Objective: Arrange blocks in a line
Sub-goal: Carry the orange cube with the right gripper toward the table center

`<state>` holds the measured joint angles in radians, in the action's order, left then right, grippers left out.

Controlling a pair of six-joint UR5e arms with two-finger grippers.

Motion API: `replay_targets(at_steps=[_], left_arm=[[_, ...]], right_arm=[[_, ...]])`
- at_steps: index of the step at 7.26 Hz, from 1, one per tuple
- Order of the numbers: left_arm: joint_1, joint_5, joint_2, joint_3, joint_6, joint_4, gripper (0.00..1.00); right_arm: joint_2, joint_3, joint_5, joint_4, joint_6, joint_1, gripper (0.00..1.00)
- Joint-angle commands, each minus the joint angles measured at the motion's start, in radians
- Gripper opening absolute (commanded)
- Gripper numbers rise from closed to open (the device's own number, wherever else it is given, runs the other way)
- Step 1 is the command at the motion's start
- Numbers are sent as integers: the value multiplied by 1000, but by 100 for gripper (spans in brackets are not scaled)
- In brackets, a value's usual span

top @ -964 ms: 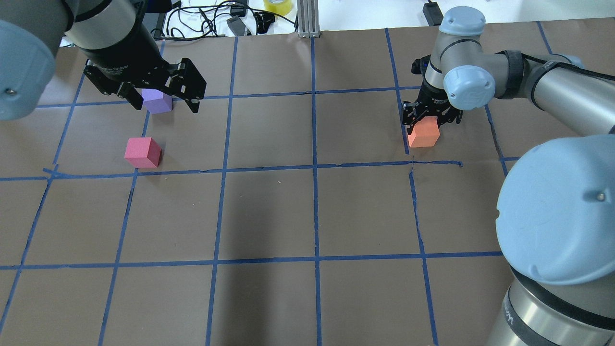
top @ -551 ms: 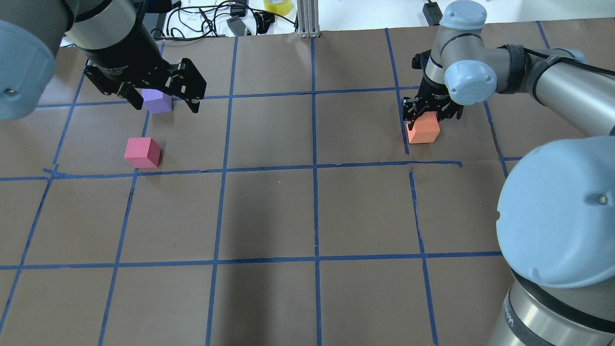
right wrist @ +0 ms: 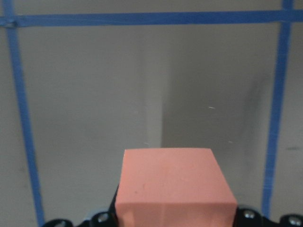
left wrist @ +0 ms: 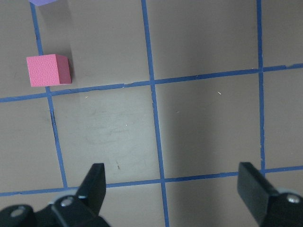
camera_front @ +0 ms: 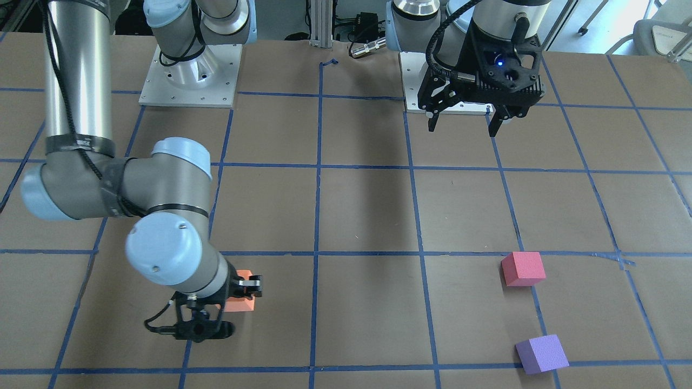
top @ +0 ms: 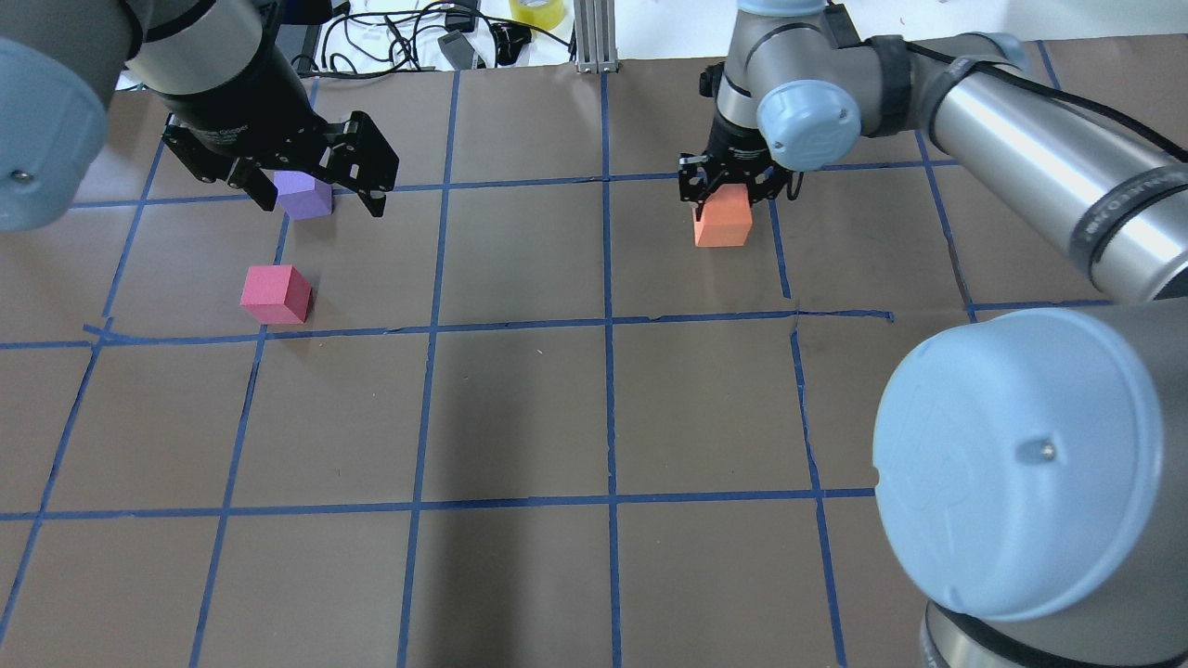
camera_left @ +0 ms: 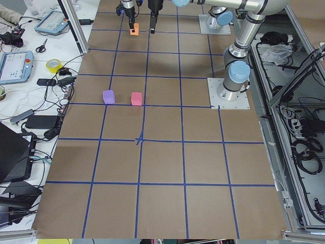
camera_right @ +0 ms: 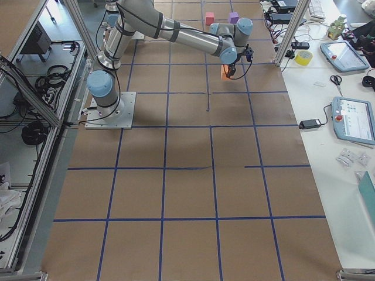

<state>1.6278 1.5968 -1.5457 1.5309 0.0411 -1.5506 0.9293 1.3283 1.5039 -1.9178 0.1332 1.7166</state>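
Observation:
My right gripper (top: 726, 193) is shut on the orange block (top: 724, 221) and holds it low over the brown table, right of the centre line. The block fills the bottom of the right wrist view (right wrist: 175, 187) and also shows in the front view (camera_front: 241, 301). The pinkish-red block (top: 276, 294) and the purple block (top: 306, 197) lie apart at the far left. My left gripper (top: 320, 199) is open and empty, raised high over them. The left wrist view shows its fingers (left wrist: 96, 182) spread and the pinkish-red block (left wrist: 48, 70) far below.
Blue tape lines (top: 608, 325) divide the table into squares. Cables, a yellow tape roll (top: 536, 11) and an aluminium post (top: 594, 37) stand along the far edge. The arms' base plates (camera_front: 189, 75) sit at the robot's side.
My right gripper has carried the orange block leftwards and a little farther from the robot, across a tape line. The left arm and the other two blocks have not moved.

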Motion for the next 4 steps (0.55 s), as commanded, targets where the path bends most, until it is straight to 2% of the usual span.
replay_targets(at_steps=[1,2,4], left_arm=[[-3,0,-1,-2,5,0,100],[-3,0,-1,-2,16,1,100],[-23,0,-1,-2,29,1,100]], right_arm=[[-100,-124,-7,-1,121,144,46],[-121,-141,-7,-12,182,205,46],[-145,-130,-2,-12,207,235,46]])
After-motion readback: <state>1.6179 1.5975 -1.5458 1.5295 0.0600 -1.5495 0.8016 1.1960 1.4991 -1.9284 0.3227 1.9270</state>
